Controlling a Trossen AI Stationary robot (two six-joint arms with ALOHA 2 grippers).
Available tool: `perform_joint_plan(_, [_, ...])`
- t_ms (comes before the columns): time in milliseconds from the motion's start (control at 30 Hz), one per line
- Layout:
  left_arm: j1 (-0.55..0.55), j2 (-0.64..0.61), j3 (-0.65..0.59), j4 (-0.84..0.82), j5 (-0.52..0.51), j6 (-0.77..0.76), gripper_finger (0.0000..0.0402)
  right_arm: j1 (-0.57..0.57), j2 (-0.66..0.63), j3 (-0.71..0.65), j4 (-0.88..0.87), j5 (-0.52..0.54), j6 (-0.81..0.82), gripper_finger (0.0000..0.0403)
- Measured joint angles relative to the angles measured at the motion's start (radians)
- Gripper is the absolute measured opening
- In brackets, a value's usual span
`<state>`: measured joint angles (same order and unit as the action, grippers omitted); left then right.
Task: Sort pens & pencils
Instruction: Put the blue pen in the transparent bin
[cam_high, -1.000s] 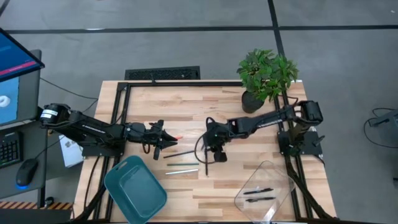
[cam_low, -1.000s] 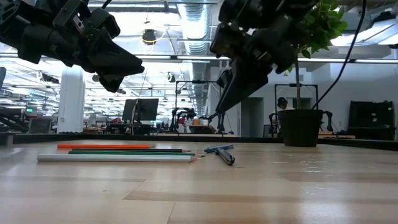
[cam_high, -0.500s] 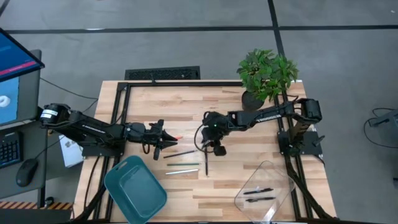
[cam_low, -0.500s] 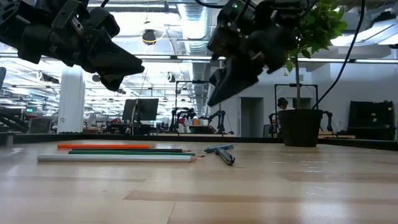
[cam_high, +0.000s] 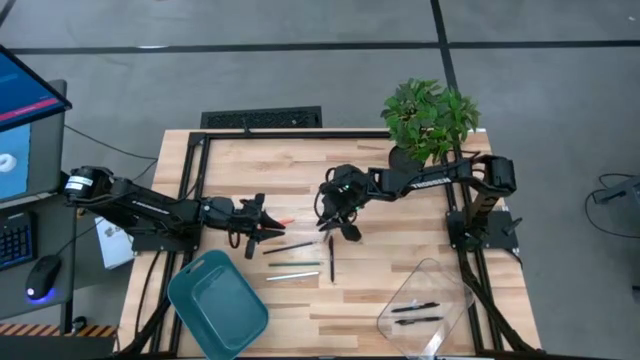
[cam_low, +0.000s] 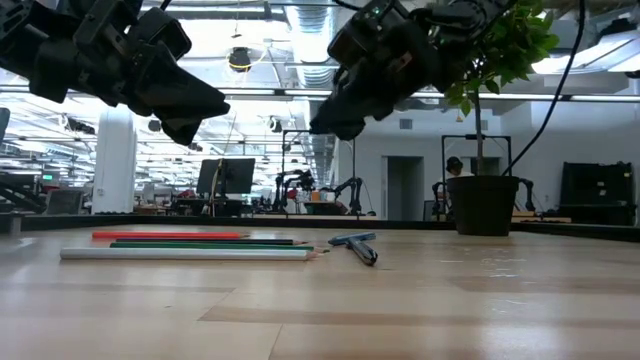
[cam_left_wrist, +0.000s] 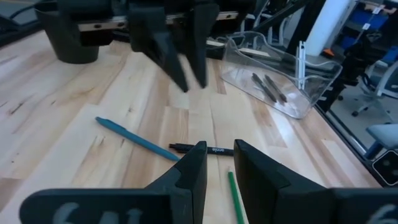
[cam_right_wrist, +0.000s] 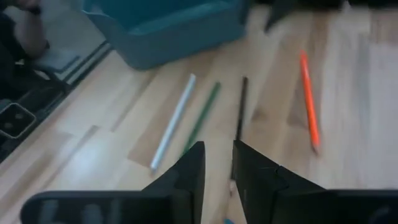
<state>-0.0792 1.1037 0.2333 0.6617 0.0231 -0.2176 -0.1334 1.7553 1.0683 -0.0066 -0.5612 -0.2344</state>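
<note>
My right gripper (cam_high: 341, 203) hangs in the air above the middle of the table, its fingers a narrow gap apart with nothing between them. The nearest pen (cam_high: 331, 258), a dark one, lies on the wood at about six o'clock from it, with its long axis running from twelve to six; a bluish pen (cam_left_wrist: 136, 136) lies just beside it. So I judge the right arm is nearer for this pick, and it must descend with the fingers across that axis. My left gripper (cam_high: 256, 226), also slightly apart and empty, waits at nine o'clock, near the orange pencil (cam_right_wrist: 308, 108), green pencil (cam_right_wrist: 201, 118) and pale pencil (cam_right_wrist: 173, 123). Two pens (cam_high: 416, 313) already rest in the clear tray (cam_high: 450, 278).
</note>
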Motion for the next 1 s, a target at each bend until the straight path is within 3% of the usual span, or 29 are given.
perform_joint_plan(300, [0.0,0.0,0.0,0.002,-0.001,0.005,0.0071,0.023,0.001,0.0,-0.073,0.508,0.509,0.0102])
perform_joint_plan(500, [0.0,0.0,0.0,0.002,-0.002,0.0,0.0071,0.09,0.001,0.0,-0.073,0.645,0.848,0.0102])
perform_joint_plan(667, [0.0,0.0,0.0,0.002,-0.002,-0.011,0.0071,0.16,0.001,0.0,-0.117,0.752,0.95,0.0102])
perform_joint_plan(867, [0.0,0.0,0.0,0.002,-0.002,-0.031,0.0071,0.22,0.001,-0.001,-0.288,0.971,1.128,0.0102])
perform_joint_plan(1000, [0.0,0.0,0.0,0.002,-0.002,-0.031,0.0071,0.225,0.001,-0.001,-0.332,0.986,1.211,0.0102])
